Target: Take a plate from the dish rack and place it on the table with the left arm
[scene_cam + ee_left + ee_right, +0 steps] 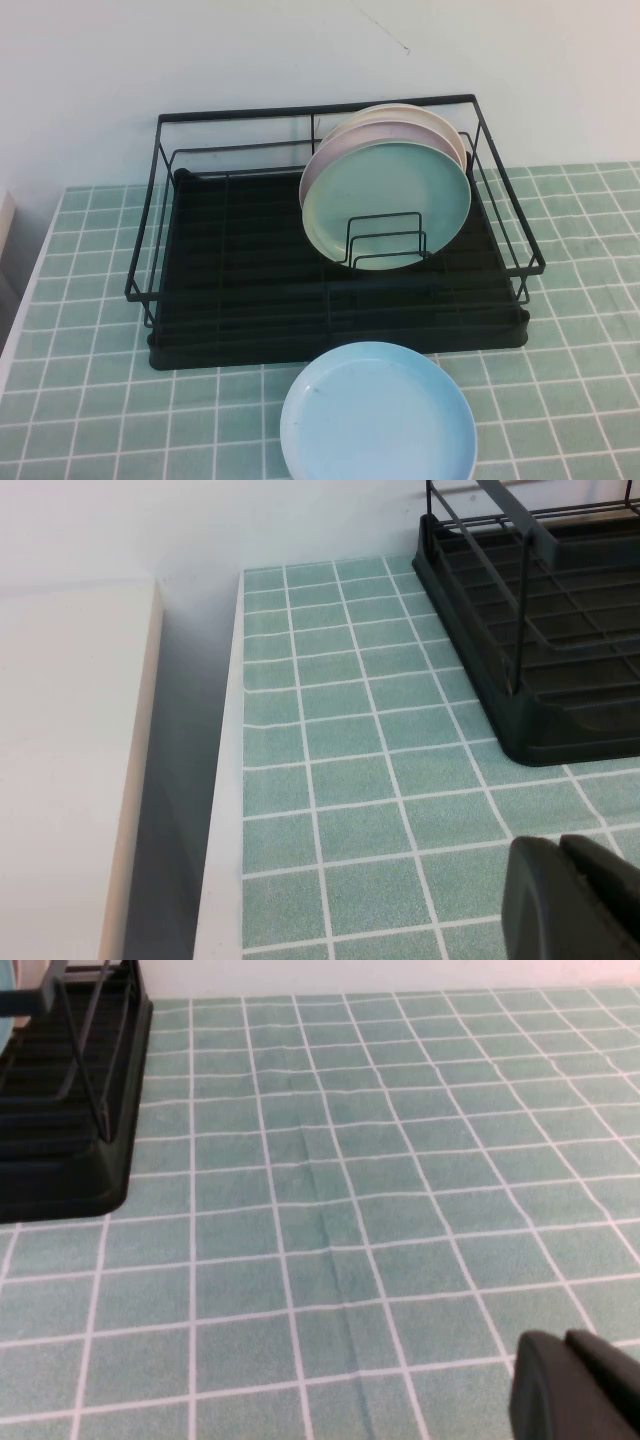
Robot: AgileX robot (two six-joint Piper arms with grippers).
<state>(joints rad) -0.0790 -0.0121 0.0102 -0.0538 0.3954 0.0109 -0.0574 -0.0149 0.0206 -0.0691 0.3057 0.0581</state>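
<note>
The worktop (90, 400) carries the rack (330, 265) at mid-depth, with a blue plate (377, 415) lying flat just in front of it.

The mint plate (388, 205) is seen standing on edge in the small wire holder (385, 245) at the rack's right half, foremost of a stack; a pink plate (318, 165) and a cream plate (425, 118) lean behind it. Its face is turned toward the camera side and tipped slightly back. Being round, no long axis is given; its disc plane runs left to right.

Risks, as judged:
- The rear plates could be dragged or tipped if the mint plate is pulled out at a slant.
- The rim could catch on the holder wires or the rack's front rail.
- The glossy rim could slip from a thin grip.
- The blue plate occupies the nearest set-down area; contact is possible.

The left gripper (575, 900) is noted out of the high view, well in front of the rack's left corner. The right gripper (575, 1385) is over open tiles right of the rack. For both, nothing is held; the fingers are fully shut.
</note>
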